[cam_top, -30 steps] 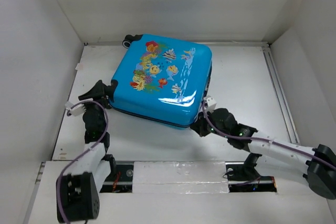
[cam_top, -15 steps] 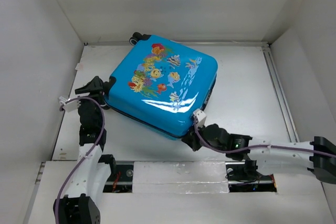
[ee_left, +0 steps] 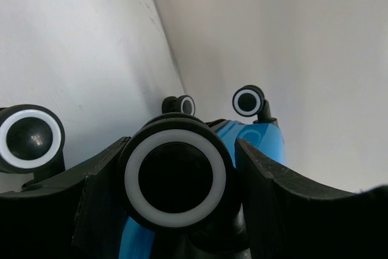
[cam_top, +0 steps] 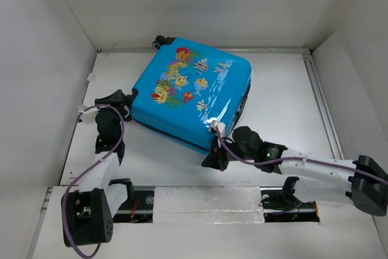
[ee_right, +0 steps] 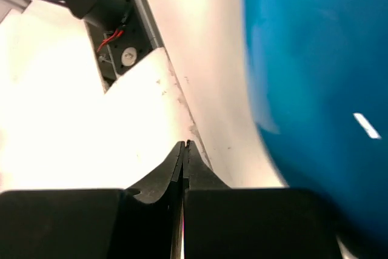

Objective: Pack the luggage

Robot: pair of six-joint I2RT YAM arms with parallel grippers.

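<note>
The luggage (cam_top: 191, 95) is a bright blue hard-shell suitcase with a fish print. It lies flat and closed on the white table, turned at an angle. My left gripper (cam_top: 124, 97) is at its left corner. In the left wrist view the left gripper (ee_left: 180, 145) has a finger on each side of a black wheel with a white ring (ee_left: 176, 177), with blue shell (ee_left: 245, 139) behind it. My right gripper (cam_top: 212, 161) is shut and empty at the suitcase's near corner. In the right wrist view the right gripper (ee_right: 184, 145) is well above the table, with the blue shell (ee_right: 315, 89) on its right.
White walls enclose the table on the left, back and right. Other suitcase wheels (cam_top: 160, 42) point toward the back wall, and more wheels (ee_left: 30, 139) show in the left wrist view. The arm bases and a black rail (cam_top: 206, 201) run along the near edge.
The suitcase has turned a little clockwise, its wheels swinging toward the back. My right gripper has slid left along its near edge to the near corner. My left gripper stays at the wheel.
</note>
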